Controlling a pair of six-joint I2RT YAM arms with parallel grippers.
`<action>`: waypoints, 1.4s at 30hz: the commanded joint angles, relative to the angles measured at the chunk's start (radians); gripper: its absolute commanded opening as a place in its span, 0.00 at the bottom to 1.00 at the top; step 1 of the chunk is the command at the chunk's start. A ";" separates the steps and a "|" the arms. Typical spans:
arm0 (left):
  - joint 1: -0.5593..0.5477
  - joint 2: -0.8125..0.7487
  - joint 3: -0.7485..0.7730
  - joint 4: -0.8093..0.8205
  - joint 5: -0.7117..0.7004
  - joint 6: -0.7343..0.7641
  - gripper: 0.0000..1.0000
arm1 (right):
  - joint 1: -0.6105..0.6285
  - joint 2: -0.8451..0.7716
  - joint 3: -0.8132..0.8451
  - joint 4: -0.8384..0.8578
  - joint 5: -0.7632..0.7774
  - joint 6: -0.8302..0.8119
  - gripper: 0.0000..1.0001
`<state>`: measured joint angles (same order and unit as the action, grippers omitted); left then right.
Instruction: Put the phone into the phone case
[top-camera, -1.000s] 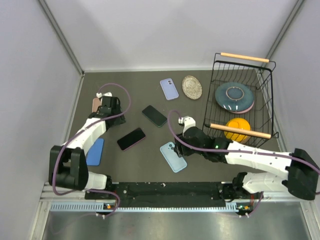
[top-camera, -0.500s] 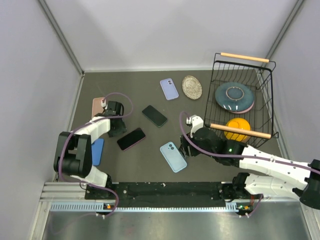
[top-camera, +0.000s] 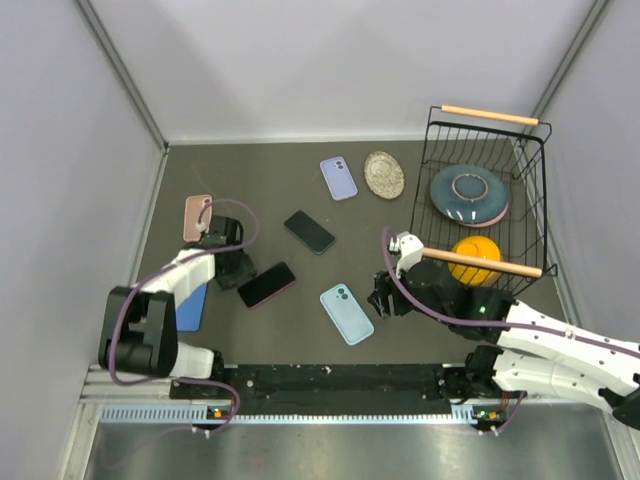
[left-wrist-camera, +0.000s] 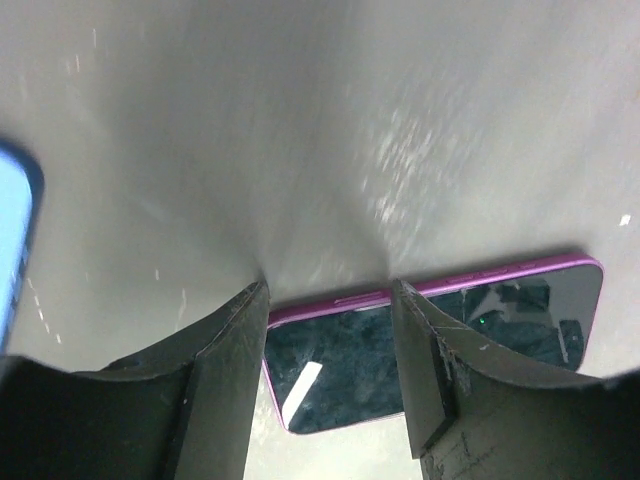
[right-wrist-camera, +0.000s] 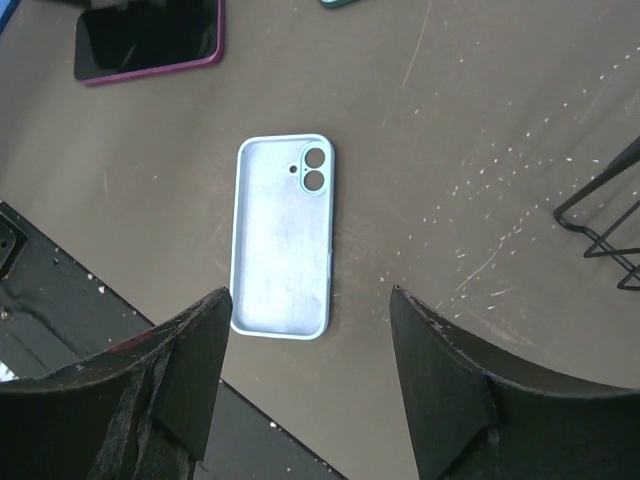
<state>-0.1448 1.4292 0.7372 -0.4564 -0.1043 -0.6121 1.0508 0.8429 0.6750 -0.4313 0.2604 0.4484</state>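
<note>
The phone (top-camera: 267, 285), black-screened with a magenta rim, lies flat left of centre. My left gripper (top-camera: 236, 268) stands open at its left end. In the left wrist view the fingers (left-wrist-camera: 222, 385) straddle that end of the phone (left-wrist-camera: 340, 365), and its screen runs on under the right finger. The light blue phone case (top-camera: 346, 313) lies hollow side up near the front edge. My right gripper (top-camera: 384, 298) hovers open just right of it, holding nothing. The right wrist view shows the case (right-wrist-camera: 283, 235) ahead of the open gripper (right-wrist-camera: 310, 300), with the phone (right-wrist-camera: 150, 40) at the top left.
A dark green phone (top-camera: 309, 232), a lilac case (top-camera: 338, 178) and a speckled dish (top-camera: 384, 174) lie further back. A pink case (top-camera: 197, 217) and a blue case (top-camera: 190, 303) flank the left arm. A wire basket (top-camera: 430, 190) holding a plate and an orange object stands at the right.
My left gripper has come down from beside the pink case to the phone's left end. My right gripper has drawn back to the right, off the light blue case.
</note>
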 joint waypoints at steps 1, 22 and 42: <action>-0.002 -0.127 -0.107 -0.076 0.148 -0.127 0.58 | 0.000 -0.050 -0.020 -0.004 0.039 -0.001 0.65; -0.484 -0.275 0.129 -0.148 -0.155 0.420 0.99 | 0.000 -0.077 -0.018 -0.011 0.040 0.006 0.66; -0.384 0.036 0.105 -0.070 0.156 0.845 0.99 | 0.000 -0.234 -0.014 -0.098 0.102 -0.030 0.67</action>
<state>-0.5533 1.4315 0.8677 -0.5720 -0.0330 0.1833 1.0508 0.6277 0.6590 -0.5259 0.3367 0.4362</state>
